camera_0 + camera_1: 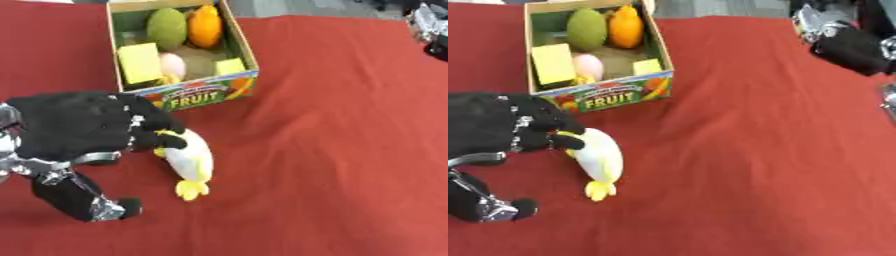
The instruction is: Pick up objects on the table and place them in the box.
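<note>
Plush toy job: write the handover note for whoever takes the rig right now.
Left hand: fingers open over the head end of the plush toy, which lies on the red cloth in front of the box; not lifted.
Right hand: at the far right edge, away from the work; fingers unreadable.
Done: the box already holds a green fruit, an orange fruit, two yellow blocks and a pink item.
Left: lift the toy and place it in the box. No other loose object shows on the cloth.

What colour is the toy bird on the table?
The toy bird is white with yellow feet, clearest in the left eye view.
</note>
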Controlling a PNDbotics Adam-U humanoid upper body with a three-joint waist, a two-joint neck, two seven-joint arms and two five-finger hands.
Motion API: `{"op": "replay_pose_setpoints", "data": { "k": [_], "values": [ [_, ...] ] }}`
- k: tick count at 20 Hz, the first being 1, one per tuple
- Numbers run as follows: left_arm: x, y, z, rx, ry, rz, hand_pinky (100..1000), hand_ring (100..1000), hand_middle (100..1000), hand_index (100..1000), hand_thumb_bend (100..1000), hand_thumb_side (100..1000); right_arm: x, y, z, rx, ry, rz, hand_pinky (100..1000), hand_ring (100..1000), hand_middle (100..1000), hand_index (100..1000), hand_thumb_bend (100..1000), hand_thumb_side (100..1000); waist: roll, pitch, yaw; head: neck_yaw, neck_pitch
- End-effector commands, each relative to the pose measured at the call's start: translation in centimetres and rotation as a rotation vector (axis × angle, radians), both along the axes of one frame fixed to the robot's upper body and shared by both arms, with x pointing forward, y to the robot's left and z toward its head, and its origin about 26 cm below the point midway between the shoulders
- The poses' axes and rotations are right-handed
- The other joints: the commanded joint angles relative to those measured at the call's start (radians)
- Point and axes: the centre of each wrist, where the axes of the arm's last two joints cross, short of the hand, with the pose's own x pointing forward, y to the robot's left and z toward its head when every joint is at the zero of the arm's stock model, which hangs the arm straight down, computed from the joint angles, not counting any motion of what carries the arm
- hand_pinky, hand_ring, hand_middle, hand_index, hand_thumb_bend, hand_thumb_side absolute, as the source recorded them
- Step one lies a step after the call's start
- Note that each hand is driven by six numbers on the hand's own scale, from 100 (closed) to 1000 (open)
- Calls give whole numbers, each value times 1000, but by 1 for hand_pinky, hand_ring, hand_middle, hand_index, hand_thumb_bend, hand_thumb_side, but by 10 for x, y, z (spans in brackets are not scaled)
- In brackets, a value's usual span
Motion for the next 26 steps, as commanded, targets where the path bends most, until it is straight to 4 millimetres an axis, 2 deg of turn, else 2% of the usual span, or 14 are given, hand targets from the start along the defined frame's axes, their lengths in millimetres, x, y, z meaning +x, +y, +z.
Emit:
{"op": "replay_pose_setpoints", "data": {
  "k": [1,5,10,11,14,18,19,23,26],
  "values": [
    [-4,-5,8,3,-74,-6,935,944,911,966,381,391,-4,-2,10,-28,-27,-9,918,886,588,832,100,477,18,-24,1,4,-7],
    [-6,-12,8,22,-97,6,935,945,912,965,346,365,-4,-2,9,-30,-20,-11,918,886,588,832,100,476,17,-27,3,20,-4],
    [-8,-20,12,16,-89,9,923,937,908,952,208,323,-4,-2,6,-29,-10,-14,919,887,587,833,100,478,15,-28,6,18,-4],
    [-8,-21,13,14,-87,10,919,935,905,949,203,314,-4,-2,6,-28,-9,-13,920,887,587,833,100,479,15,-28,6,17,-4],
    [-9,-26,14,9,-91,11,906,923,879,933,219,274,-4,-2,6,-26,-6,-12,920,888,587,833,100,479,14,-28,6,14,-5],
    [-10,-29,13,6,-102,19,905,922,876,932,221,271,-4,-2,5,-26,-5,-10,920,888,587,833,100,479,14,-27,4,13,-5],
    [-10,-29,13,5,-104,24,892,910,849,916,266,228,-4,-2,5,-26,-4,-10,920,888,586,834,100,479,14,-27,3,12,-6],
    [-10,-32,9,19,-115,62,882,899,839,912,255,227,-4,-1,4,-25,0,-5,921,889,586,834,100,481,14,-25,-1,10,-9],
    [-2,-35,2,31,-103,90,883,901,849,919,265,223,-4,-1,4,-24,1,-1,921,890,586,834,100,481,13,-24,-4,11,-10]
  ]
}}
